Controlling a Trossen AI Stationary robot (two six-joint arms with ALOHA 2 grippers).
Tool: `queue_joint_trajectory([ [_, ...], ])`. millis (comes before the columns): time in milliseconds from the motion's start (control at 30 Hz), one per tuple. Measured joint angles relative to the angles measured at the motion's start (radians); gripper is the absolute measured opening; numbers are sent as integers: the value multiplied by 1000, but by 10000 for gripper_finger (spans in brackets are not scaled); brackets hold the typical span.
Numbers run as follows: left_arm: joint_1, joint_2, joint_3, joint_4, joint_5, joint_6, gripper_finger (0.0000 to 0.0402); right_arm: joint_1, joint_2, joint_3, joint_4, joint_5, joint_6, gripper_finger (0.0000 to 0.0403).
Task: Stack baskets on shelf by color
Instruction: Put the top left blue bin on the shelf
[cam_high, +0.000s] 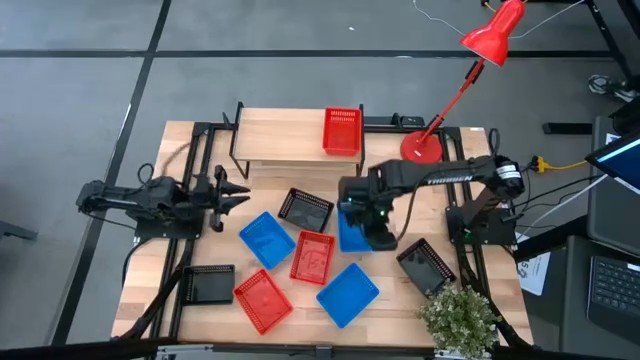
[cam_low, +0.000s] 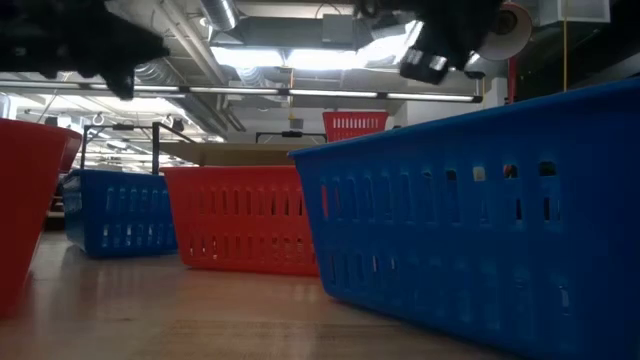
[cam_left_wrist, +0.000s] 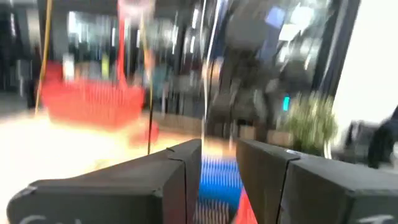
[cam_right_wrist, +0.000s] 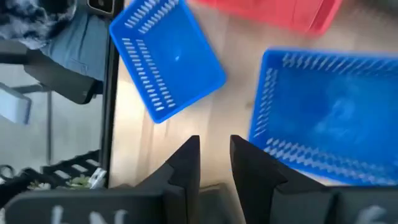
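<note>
From above, the right gripper (cam_high: 372, 228) hovers over a blue plastic mesh basket (cam_high: 352, 232) at table centre; one red slotted basket (cam_high: 342, 131) sits on the light-wood shelf (cam_high: 280, 148) at 12 o'clock. The left gripper (cam_high: 232, 190) is moving at 9 o'clock.

Right wrist: fingers (cam_right_wrist: 186, 163) are nearly together and empty beside the blue rim, so a descent could miss or shove it.

Left wrist: narrow gap, empty.
</note>
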Motion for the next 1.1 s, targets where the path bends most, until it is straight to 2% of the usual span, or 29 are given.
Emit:
queue_joint_trajectory([
  [100,-9,128,96,-80,-2,-80,94,31,0,-45,7,8,93,87],
  [233,-38,328,211,-87,168,-147,94,56,-4,-78,-19,77,171,87],
  [300,-61,432,267,-80,214,-196,94,62,-7,-93,-42,116,201,87],
  [533,-158,794,438,-169,219,-422,94,66,-71,-104,-135,247,251,87],
  [700,-219,1013,585,-319,210,-566,94,66,-180,-104,-183,367,240,87],
  [800,-238,1126,667,-411,194,-643,94,66,-256,-104,-172,460,215,87],
  [900,-249,1229,727,-430,200,-693,94,66,-315,-104,-163,533,227,87],
  [1100,-260,1392,778,-447,236,-747,94,66,-398,-104,-164,578,250,87],
])
